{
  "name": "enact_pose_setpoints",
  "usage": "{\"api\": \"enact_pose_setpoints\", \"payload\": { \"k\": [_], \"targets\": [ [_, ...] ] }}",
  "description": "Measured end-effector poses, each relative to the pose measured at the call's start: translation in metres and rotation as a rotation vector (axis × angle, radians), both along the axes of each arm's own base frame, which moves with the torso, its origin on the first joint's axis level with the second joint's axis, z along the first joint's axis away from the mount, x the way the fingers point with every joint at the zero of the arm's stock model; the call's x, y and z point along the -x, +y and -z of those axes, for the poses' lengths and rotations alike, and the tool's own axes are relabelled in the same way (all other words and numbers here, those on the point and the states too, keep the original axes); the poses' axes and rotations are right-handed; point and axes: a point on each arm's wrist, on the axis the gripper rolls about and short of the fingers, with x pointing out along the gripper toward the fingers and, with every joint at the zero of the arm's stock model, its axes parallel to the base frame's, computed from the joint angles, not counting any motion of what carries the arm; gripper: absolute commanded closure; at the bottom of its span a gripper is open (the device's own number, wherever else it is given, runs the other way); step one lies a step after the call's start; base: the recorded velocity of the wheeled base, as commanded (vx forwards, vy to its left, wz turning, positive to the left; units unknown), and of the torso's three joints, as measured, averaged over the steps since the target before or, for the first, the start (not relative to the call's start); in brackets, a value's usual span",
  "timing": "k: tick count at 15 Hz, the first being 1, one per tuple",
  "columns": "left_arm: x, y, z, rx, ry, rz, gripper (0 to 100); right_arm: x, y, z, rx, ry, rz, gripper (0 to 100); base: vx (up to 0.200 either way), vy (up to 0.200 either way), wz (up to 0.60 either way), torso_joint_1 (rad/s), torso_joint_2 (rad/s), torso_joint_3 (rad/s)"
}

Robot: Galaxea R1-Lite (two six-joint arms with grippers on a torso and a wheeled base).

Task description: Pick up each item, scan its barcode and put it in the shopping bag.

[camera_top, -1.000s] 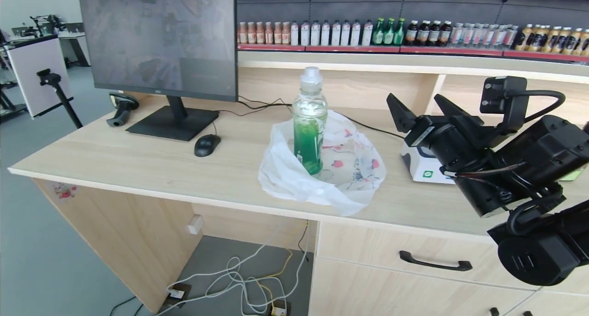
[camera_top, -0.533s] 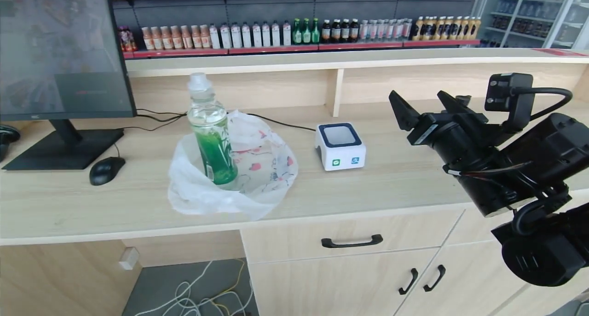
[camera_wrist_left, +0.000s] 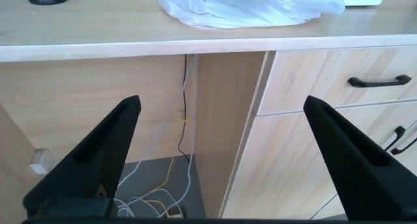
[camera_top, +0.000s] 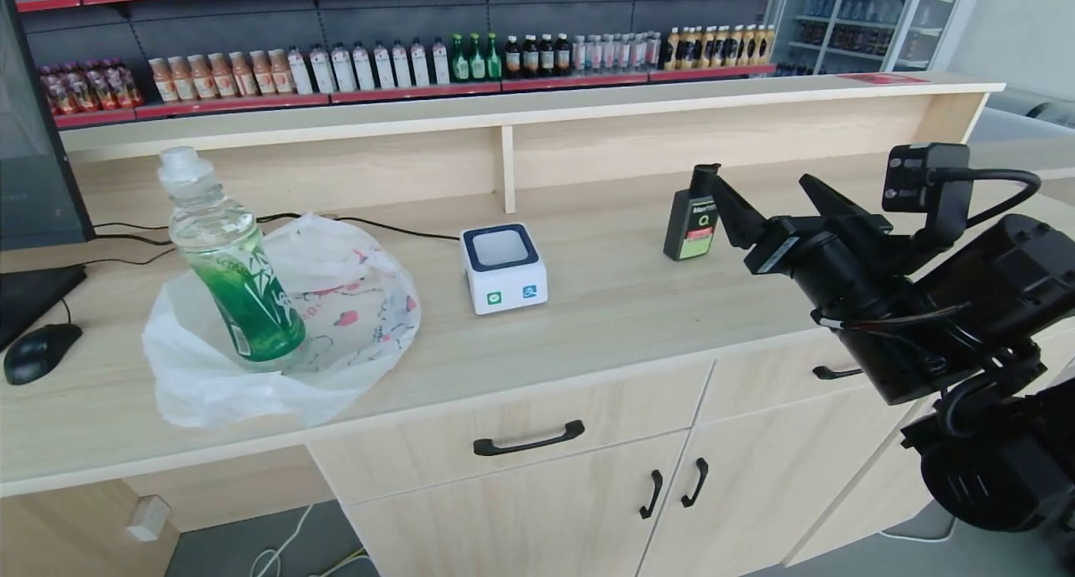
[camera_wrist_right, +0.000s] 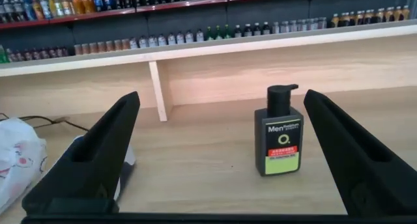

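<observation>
A clear bottle with a green label (camera_top: 231, 266) stands upright inside the white shopping bag (camera_top: 353, 342) on the wooden counter (camera_top: 621, 308). To its right sits a white barcode scanner (camera_top: 504, 268). Farther right, near the counter's back, is a black pump bottle (camera_top: 693, 216) (camera_wrist_right: 280, 140). My right gripper (camera_top: 762, 184) (camera_wrist_right: 221, 97) hovers open and empty above the counter, just right of the pump bottle and facing it. Below the counter's front edge, my left gripper (camera_wrist_left: 221, 100) is open and empty, with the bag (camera_wrist_left: 247, 6) above it.
A monitor (camera_top: 34, 165) and a black mouse (camera_top: 38, 352) sit at the counter's left end. A raised ledge (camera_top: 537, 98) runs along the back, with shelves of drinks (camera_top: 378, 60) behind it. Drawers and cupboard doors (camera_top: 527, 438) are under the counter, and cables (camera_wrist_left: 156, 191) lie on the floor.
The head camera has swung to the right, so the bag and scanner slid left in the picture and the pump bottle came into view. Neither gripper's opening has changed.
</observation>
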Motion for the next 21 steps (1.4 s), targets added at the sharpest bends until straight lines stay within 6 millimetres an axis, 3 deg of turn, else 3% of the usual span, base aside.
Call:
{"api": "enact_pose_setpoints", "payload": {
  "k": [9,15,17,21],
  "targets": [
    [0.000,0.000,0.000,0.001,0.001,-0.001,0,-0.001,0.001,0.001,0.014,-0.002,0.004,0,0.000,-0.200,0.00,0.004,0.00,0.002],
    [0.000,0.000,0.000,0.000,0.000,-0.001,0,0.001,0.003,0.005,0.016,0.014,-0.006,0,0.000,-0.200,0.60,0.002,0.00,0.004],
    [0.000,0.000,0.000,0.000,0.000,0.000,0,0.006,0.000,0.012,0.018,0.047,-0.022,0,0.000,-0.200,0.00,-0.005,0.00,0.002],
    [0.000,0.000,0.000,0.000,-0.001,-0.002,0,0.024,-0.008,0.043,0.078,0.178,-0.070,0,0.000,0.000,0.00,0.000,0.00,0.000]
  ]
}}
